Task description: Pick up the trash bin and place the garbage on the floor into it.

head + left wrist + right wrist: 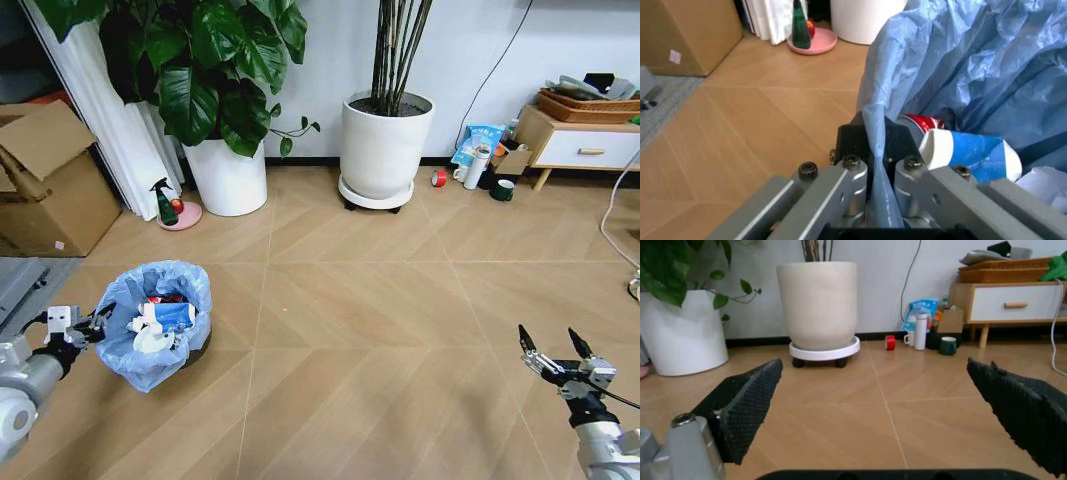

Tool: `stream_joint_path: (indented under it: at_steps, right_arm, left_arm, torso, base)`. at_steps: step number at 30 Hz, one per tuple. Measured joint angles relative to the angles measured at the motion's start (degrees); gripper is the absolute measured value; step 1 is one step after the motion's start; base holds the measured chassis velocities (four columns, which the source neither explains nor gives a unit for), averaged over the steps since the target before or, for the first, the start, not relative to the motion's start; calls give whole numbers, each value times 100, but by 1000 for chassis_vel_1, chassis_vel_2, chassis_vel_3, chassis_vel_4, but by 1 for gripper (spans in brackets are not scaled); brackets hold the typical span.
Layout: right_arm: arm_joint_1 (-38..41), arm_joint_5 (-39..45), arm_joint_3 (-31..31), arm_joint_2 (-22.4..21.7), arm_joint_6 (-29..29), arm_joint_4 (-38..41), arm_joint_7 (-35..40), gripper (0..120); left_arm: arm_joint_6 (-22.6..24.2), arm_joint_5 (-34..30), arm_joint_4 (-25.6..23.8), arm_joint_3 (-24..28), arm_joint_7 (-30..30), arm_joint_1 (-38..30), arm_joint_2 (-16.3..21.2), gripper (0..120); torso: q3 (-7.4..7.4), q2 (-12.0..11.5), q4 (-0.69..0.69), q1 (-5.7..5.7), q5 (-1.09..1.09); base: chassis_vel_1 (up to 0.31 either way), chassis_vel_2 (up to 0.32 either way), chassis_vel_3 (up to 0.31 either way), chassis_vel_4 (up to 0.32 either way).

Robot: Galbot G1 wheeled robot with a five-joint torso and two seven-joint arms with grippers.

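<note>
Left gripper (875, 145) pinches bin liner (960, 60); right gripper (883, 390) wide open

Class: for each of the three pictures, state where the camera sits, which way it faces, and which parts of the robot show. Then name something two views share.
Head view: high on the robot, looking forward and down at the floor; left claw on the trash bin, right claw open.
Left wrist view: behind the left claw, shut on the bin's blue liner.
Right wrist view: low, facing the wall past its open claw.
Shared: the wheeled white pot shows in head and right wrist views.
</note>
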Motion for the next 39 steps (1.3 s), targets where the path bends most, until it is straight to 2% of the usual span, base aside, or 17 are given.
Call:
stream_joint_path:
  at_steps: [39]
  right_arm:
    - [-107,76,31,-54,12,133,-62,100]
  left_arm:
    - [16,-55,-169,-282,-9,241,24,0]
  torso:
    - [0,0,2,0,-3]
  base:
    - [181,-111,-185,110]
